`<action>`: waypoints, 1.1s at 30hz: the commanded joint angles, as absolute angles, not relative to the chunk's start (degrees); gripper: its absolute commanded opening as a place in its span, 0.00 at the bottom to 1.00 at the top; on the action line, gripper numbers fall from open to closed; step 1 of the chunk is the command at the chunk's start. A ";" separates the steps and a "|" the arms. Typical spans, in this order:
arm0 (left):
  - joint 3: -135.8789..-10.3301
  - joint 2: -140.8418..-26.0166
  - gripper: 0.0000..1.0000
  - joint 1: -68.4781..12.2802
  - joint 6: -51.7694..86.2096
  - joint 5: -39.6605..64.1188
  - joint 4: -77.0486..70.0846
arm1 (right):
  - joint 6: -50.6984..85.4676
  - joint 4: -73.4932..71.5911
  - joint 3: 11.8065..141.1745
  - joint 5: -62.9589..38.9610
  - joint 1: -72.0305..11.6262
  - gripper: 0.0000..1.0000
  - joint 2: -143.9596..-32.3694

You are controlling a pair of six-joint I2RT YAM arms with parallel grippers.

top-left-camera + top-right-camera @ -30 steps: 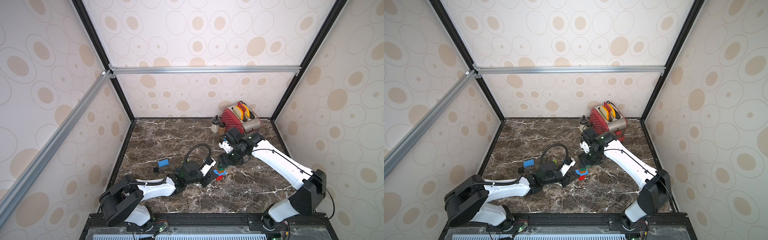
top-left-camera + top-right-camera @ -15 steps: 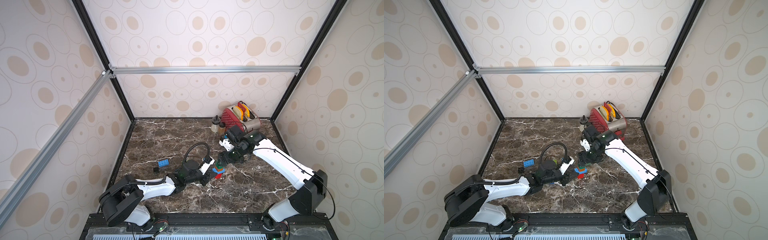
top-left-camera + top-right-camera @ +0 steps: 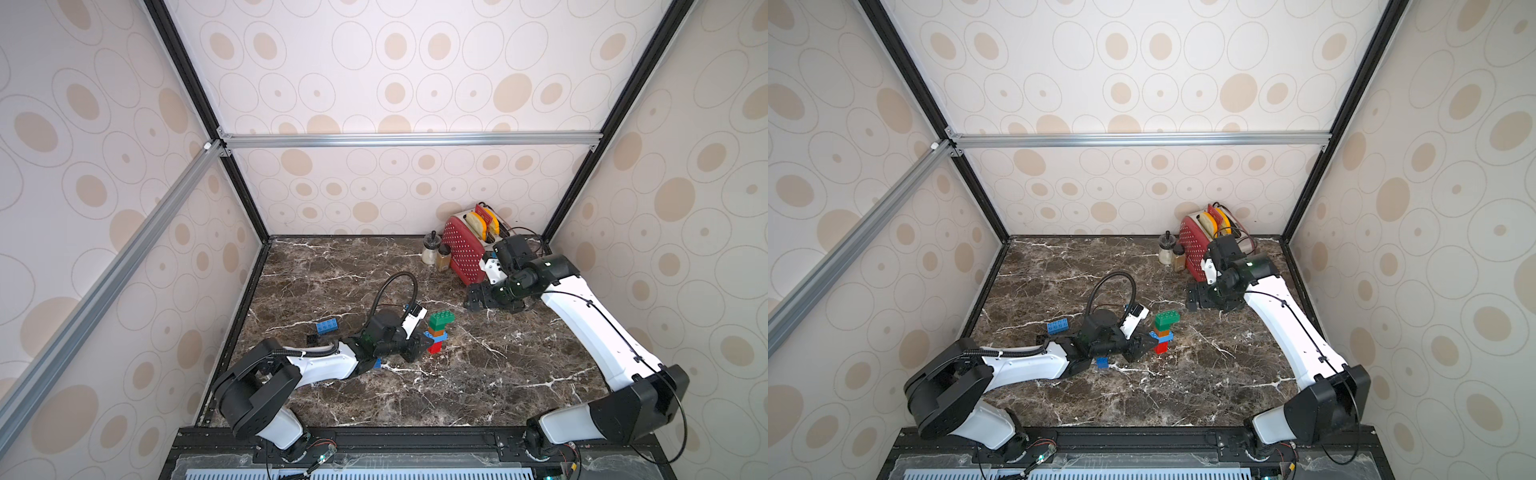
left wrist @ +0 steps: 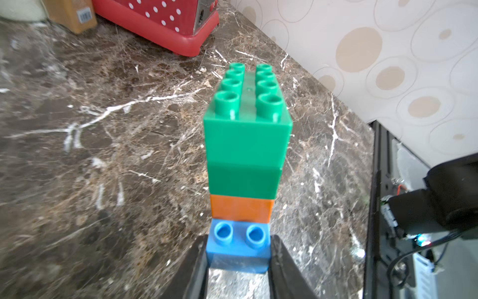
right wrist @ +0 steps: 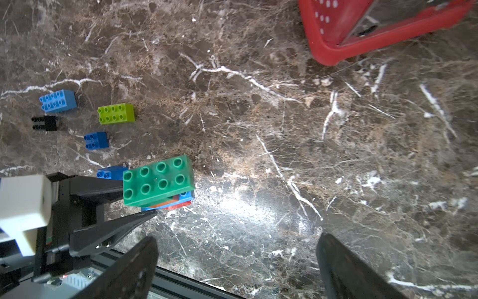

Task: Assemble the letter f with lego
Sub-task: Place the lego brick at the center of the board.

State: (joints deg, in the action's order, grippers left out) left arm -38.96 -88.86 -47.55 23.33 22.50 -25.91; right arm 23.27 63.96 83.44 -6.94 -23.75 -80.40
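Observation:
A lego tower (image 3: pixel 436 332) stands mid-table: red at the base, then blue, orange and dark green, with a green oblong brick (image 4: pixel 247 124) on top. My left gripper (image 4: pixel 239 242) lies low beside it, shut on the tower's blue brick (image 4: pixel 238 246), one finger on each side. My right gripper (image 3: pixel 476 300) hangs open and empty above the table, behind and to the right of the tower; in the right wrist view (image 5: pixel 238 261) only marble shows between its fingers. Loose lego lies to the left: a blue oblong (image 3: pixel 326 326), a lime green brick (image 5: pixel 116 113) and a small blue one (image 5: pixel 96 140).
A red dotted toaster (image 3: pixel 463 253) and two small jars (image 3: pixel 430 249) stand at the back right, close behind the right gripper. A small black piece (image 5: pixel 44 123) lies by the blue oblong. Another small blue brick (image 3: pixel 1102 363) sits beside the left arm.
The right gripper has opened, let go of the top of the tower and drawn back up toward the toaster. The left gripper has stayed on the tower.

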 commanded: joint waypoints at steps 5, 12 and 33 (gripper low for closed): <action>-44.31 -95.81 0.38 -46.85 41.56 30.97 -29.79 | 23.02 61.52 80.35 -6.87 -22.50 1.00 -77.23; -49.99 -104.80 0.39 -46.51 56.11 35.77 -34.83 | 24.67 57.77 76.16 -9.94 -22.49 1.00 -75.16; -52.10 -111.24 0.38 -44.57 61.33 28.61 -35.36 | 24.26 56.45 73.83 -11.69 -22.50 1.00 -73.83</action>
